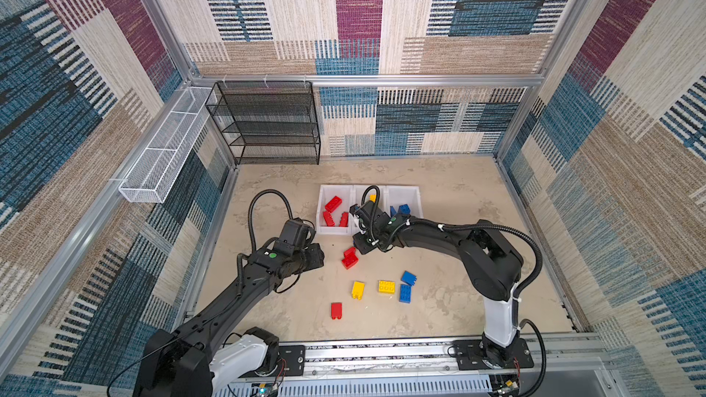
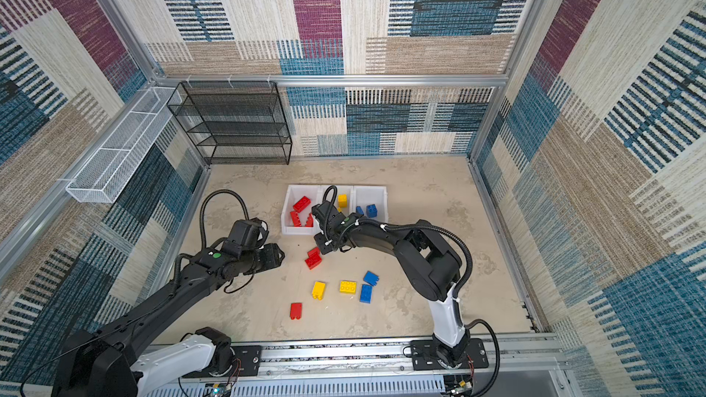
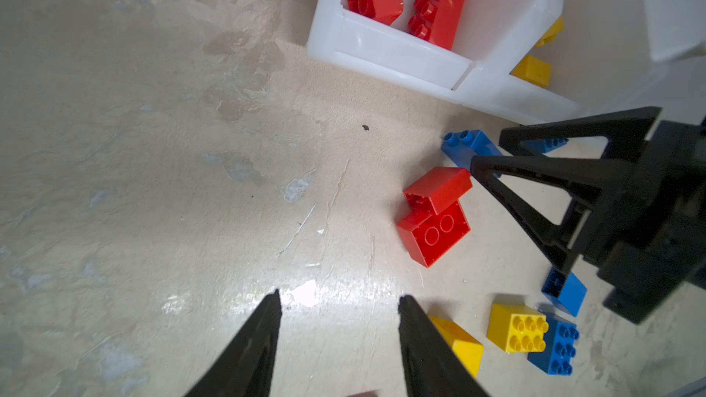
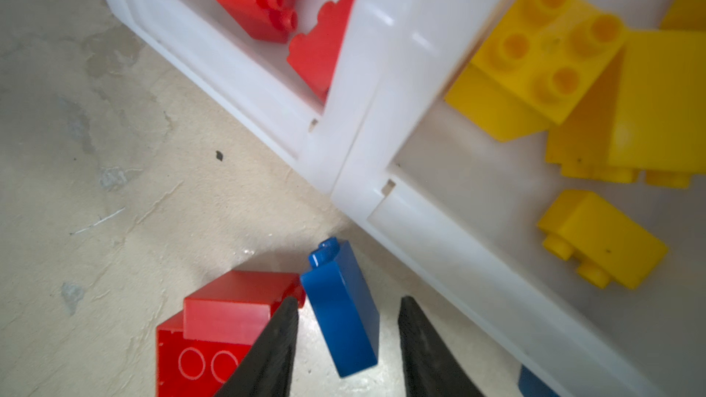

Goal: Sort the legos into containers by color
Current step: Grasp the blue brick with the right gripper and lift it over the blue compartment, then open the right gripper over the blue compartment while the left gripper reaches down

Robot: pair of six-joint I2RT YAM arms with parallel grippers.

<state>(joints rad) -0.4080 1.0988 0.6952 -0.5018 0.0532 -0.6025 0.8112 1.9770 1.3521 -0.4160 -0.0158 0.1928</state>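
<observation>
Right gripper (image 4: 348, 299) fingers spread around a tilted blue lego brick (image 4: 344, 322) on the table (image 4: 114, 185) beside the white bins (image 4: 386, 51), apparently not pinching it. Left gripper (image 3: 340, 299) fingers parted, empty.

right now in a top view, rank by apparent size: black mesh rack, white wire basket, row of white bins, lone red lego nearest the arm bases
1. black mesh rack
2. white wire basket and row of white bins: about alike, left unranked
3. lone red lego
</observation>
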